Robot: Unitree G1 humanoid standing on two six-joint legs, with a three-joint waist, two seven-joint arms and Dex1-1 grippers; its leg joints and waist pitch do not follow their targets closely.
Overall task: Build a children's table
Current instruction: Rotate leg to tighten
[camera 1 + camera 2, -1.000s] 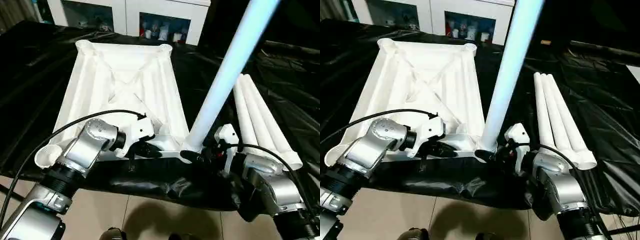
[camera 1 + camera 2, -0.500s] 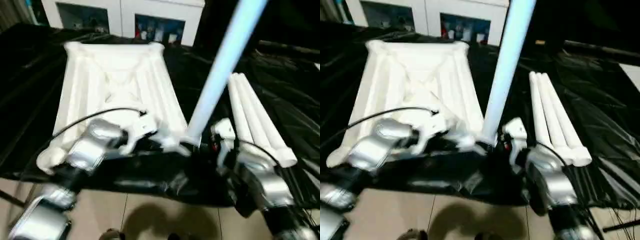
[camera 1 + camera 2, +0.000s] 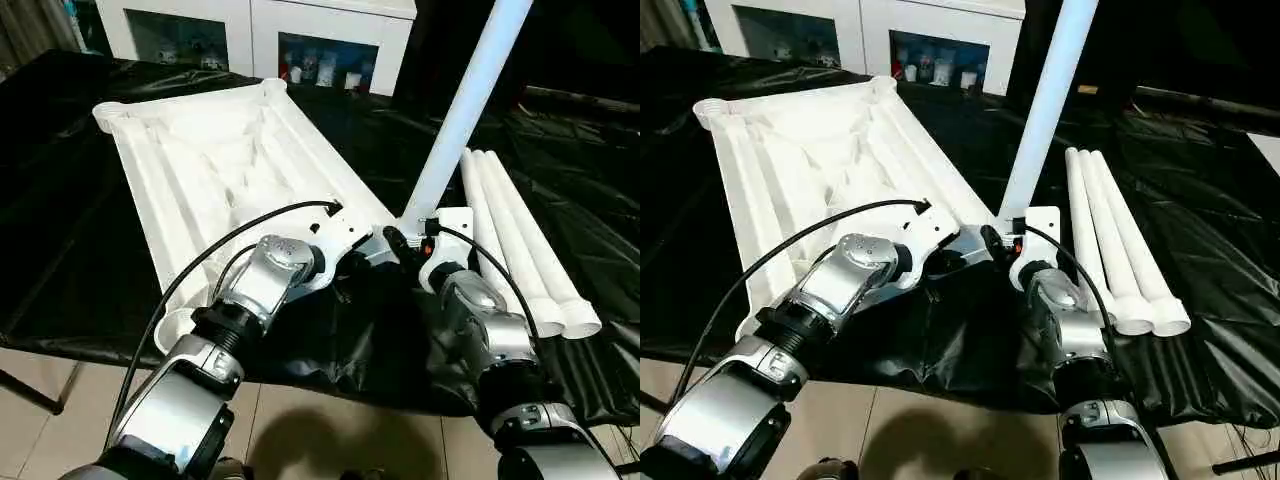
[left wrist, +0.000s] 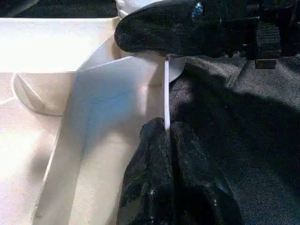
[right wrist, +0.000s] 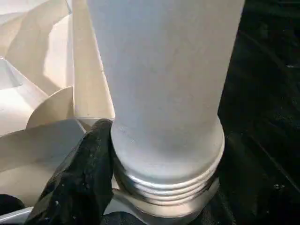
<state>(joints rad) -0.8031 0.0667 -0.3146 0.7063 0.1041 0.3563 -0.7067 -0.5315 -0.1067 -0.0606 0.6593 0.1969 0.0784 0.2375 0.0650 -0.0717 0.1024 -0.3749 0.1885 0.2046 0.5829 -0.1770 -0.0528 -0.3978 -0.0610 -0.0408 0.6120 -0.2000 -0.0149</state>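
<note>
The children's table top (image 3: 200, 170) lies underside up on the black-covered table, set at a slant with its ribs showing. One white leg (image 3: 460, 110) stands nearly upright in the near right corner socket, leaning a little to the right. My right gripper (image 3: 405, 245) is shut on the leg's base, just above its threaded end (image 5: 164, 180), with one black finger (image 5: 79, 178) pressed against it. My left gripper (image 4: 166, 131) is shut on the thin rim of the top beside that corner. Three spare legs (image 3: 520, 240) lie side by side to the right.
A white cabinet (image 3: 250, 25) with glass doors stands behind the table. The black sheet (image 3: 60, 200) hangs over the table's front edge (image 3: 330, 370), with tiled floor below. My left arm's cable (image 3: 200, 280) loops over the top's near end.
The table top has swung round: its far end went left and the corner with the leg moved away from me. My left gripper kept its hold and moved with it; my right gripper turned and closed anew on the leg's base.
</note>
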